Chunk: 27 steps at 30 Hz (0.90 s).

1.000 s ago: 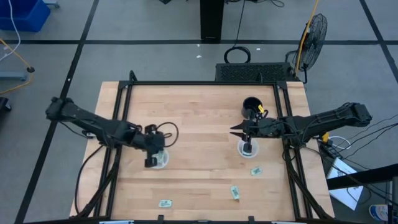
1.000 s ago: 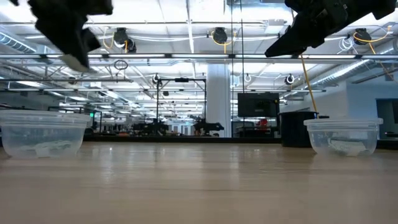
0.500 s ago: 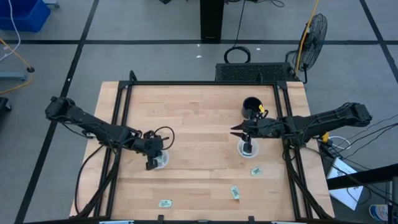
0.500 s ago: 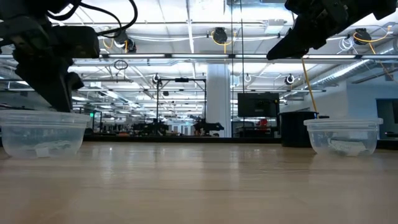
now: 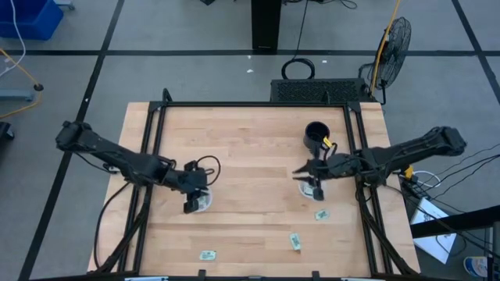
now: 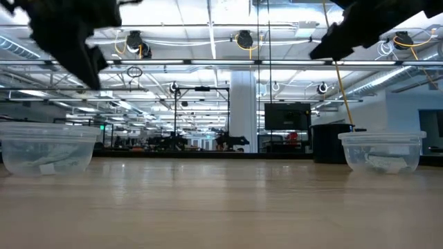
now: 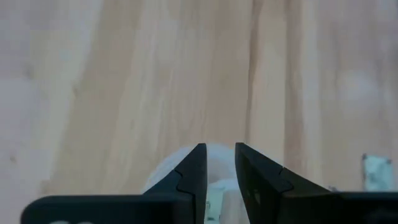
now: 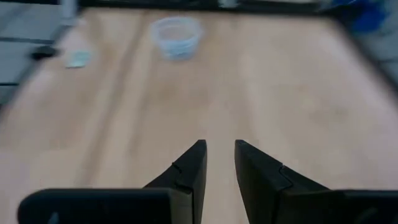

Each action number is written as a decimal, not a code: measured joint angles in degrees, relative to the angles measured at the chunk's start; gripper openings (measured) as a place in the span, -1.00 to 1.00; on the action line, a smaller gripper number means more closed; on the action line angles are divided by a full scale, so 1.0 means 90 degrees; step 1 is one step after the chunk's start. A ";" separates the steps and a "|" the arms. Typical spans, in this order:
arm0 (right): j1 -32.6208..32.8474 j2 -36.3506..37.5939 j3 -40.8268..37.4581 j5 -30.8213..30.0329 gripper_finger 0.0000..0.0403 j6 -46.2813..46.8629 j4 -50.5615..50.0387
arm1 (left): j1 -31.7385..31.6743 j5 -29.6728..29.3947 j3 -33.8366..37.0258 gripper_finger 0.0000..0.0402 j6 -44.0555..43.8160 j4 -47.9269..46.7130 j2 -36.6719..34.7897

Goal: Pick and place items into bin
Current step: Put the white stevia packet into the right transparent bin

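left gripper (image 5: 190,204): fingers a narrow gap apart, empty; risen since half a second ago, over the left cup (image 5: 200,200); looks like a drop just done
right gripper (image 5: 298,172): fingers slightly apart, empty; still near the right cup (image 5: 311,188)
packets: three loose near the front edge (image 5: 320,215), (image 5: 295,242), (image 5: 207,255); some already in both cups
next: likely fetch a loose packet

Dark jointed arms (image 5: 117,160) (black cables)
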<state>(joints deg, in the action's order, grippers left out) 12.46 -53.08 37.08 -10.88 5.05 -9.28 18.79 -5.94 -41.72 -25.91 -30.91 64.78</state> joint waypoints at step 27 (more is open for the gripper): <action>0.3030 -0.1518 -0.0351 0.0557 -0.63 0.6357 -0.2879 | -0.0458 -0.1550 -0.1041 -0.55 0.2617 -0.0166 -0.0122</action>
<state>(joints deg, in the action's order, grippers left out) 39.72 -66.74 33.92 -5.87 62.26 -35.19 14.66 -19.90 -51.09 -2.35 -32.40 63.68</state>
